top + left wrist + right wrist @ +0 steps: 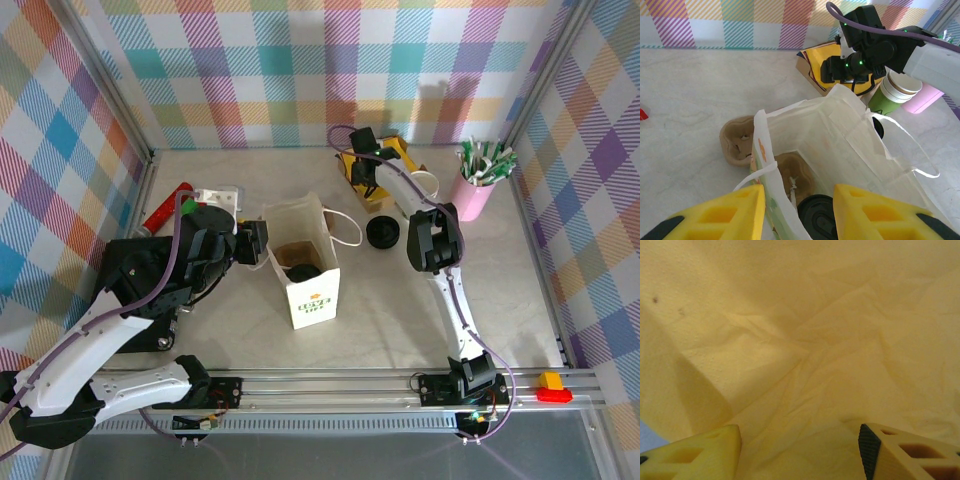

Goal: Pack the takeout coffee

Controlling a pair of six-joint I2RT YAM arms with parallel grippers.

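The pale marbled desk (pixel 400 310) sits inside checked walls, and the two arms take up a good part of it; the left arm (pixel 130 300) lies bulky along the left side, and the right arm (pixel 452 300) stretches thin toward the back middle. In the middle stands a white paper bag (pixel 312 290), upright and open at the top; a brown pulp tray (pixel 790 175) lies in its bottom with a black disc (pixel 815 215) beside it. The left hand (pixel 799 194) hangs in the air at the bag's left side; its two yellow fingers stand parted with nothing between them, not pressed together. Toward the back a yellow packet (pixel 398 153) lies crumpled; the right hand (pixel 368 172) hangs close over it, its fingers spread above the yellow paper. At the far right a pink cup (pixel 476 198) holds green-and-white sticks. The coffee cup (pixel 425 185), white above and green below, stands upright and open-topped on the desk; it is just beside the pink cup, near the right hand, and well apart from the bag. A black lid (pixel 383 233) lies flat on the desk between the cup and the bag; a red thing (pixel 165 210) lies by the left wall.
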